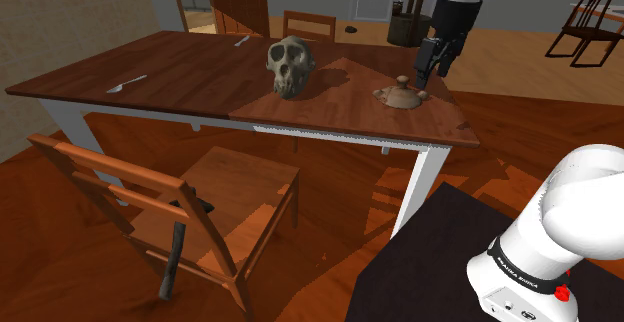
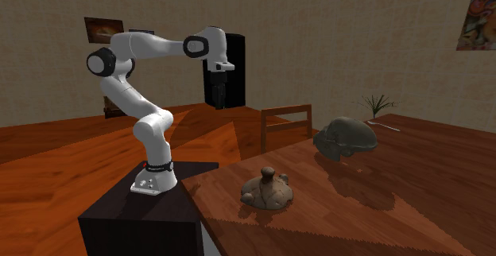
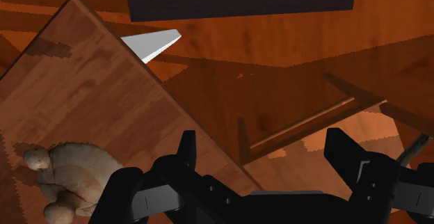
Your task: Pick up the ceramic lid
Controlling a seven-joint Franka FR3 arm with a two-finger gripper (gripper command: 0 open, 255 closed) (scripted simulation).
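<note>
Hand: black two-finger hand (image 3: 264,146) open, holding nothing | Lid: tan lumpy round lid with knob (image 1: 400,96) sits near corner of brown wooden tabletop (image 1: 200,80), off to hand's side | Tip: I'd line up over the knob first, then go straight down.

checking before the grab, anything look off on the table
A skull sits on the table, odd for a dining spot. The lid lies knob up near it with no pot. Nothing looks spilled or broken.
</note>
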